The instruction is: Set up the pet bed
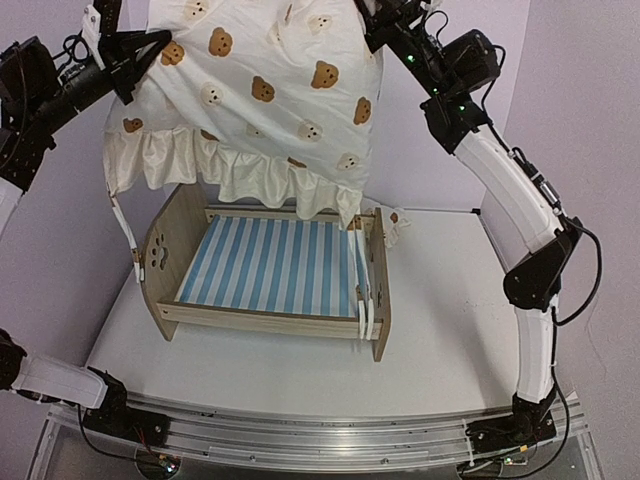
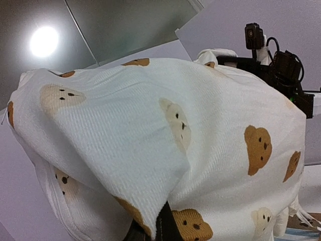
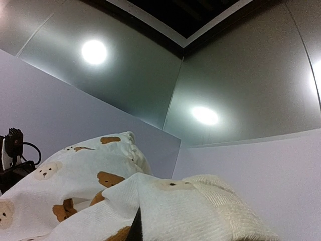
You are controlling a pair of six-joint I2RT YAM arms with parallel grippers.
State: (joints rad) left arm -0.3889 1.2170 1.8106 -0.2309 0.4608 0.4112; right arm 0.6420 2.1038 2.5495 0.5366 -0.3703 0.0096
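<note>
High above the table (image 1: 450,350), I am holding the cream bear-print bedding (image 1: 270,90) spread between both arms: my left pincer (image 1: 148,48) is pinching one corner tight, and my right pincer (image 1: 375,35) is clamping the opposite corner. Cloth is showing a fine waffle weave, with a satiny ruffled hem (image 1: 240,170) and white ties (image 1: 365,290) dangling. Below, the pet bed (image 1: 270,265) is sitting on the table: light wood, rounded end board at left, blue-and-white striped base lying uncovered.

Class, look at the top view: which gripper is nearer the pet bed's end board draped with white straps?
Right. The right gripper is high above that end board; the left gripper is high beyond the opposite end.
</note>
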